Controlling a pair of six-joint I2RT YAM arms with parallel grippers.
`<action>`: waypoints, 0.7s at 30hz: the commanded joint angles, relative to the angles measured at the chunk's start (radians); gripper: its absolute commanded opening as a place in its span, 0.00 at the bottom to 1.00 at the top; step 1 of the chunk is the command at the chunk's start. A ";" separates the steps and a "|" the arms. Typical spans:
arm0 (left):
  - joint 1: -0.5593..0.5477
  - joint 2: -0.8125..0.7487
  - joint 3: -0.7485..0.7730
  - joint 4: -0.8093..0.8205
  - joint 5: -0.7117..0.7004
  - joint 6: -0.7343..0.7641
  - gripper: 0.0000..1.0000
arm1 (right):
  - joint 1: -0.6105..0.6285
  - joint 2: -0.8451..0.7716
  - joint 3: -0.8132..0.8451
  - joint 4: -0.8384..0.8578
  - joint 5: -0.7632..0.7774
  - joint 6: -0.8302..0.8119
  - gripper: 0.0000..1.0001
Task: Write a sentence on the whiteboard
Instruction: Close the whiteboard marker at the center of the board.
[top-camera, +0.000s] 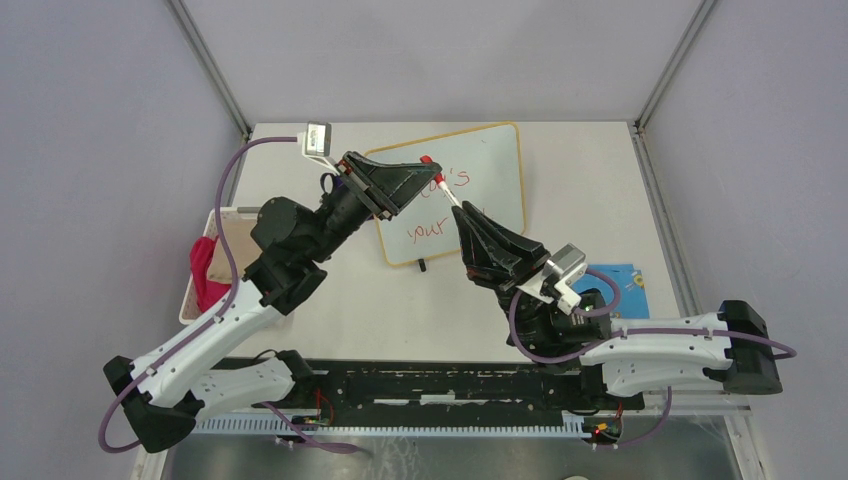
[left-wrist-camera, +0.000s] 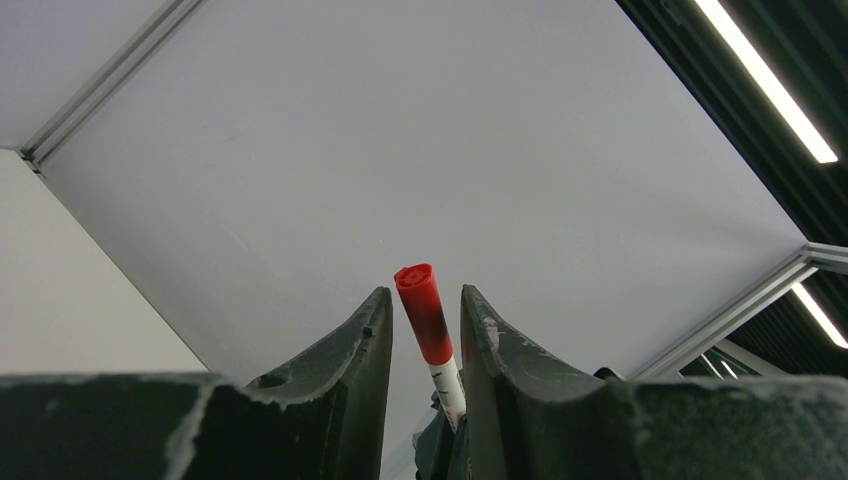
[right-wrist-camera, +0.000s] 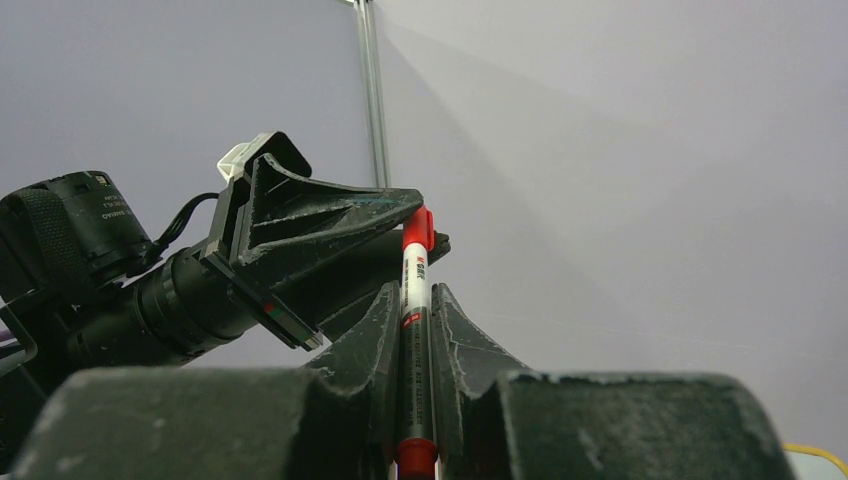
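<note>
The whiteboard, with its thin yellow-orange frame, lies at the table's middle back. Of the sentence I read only "'s" and "your" in red; the arms hide the other words. My right gripper is shut on a marker, holding its barrel above the board. The marker's red cap points up and away. My left gripper is open, its jaws standing narrowly round that cap with thin gaps on each side.
A blue patterned cloth lies behind the right arm. A white basket at the left table edge holds a pink-red cloth. The board's black foot sticks out at its near edge.
</note>
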 joint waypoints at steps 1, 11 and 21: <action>0.004 -0.018 0.006 0.055 -0.003 -0.042 0.37 | 0.001 -0.020 0.000 0.032 0.000 0.006 0.00; 0.004 0.007 0.013 0.075 0.049 -0.048 0.18 | 0.000 -0.014 0.007 0.032 0.001 0.003 0.00; 0.004 0.024 -0.032 0.119 0.128 -0.080 0.02 | 0.001 0.003 0.019 0.047 0.022 -0.013 0.00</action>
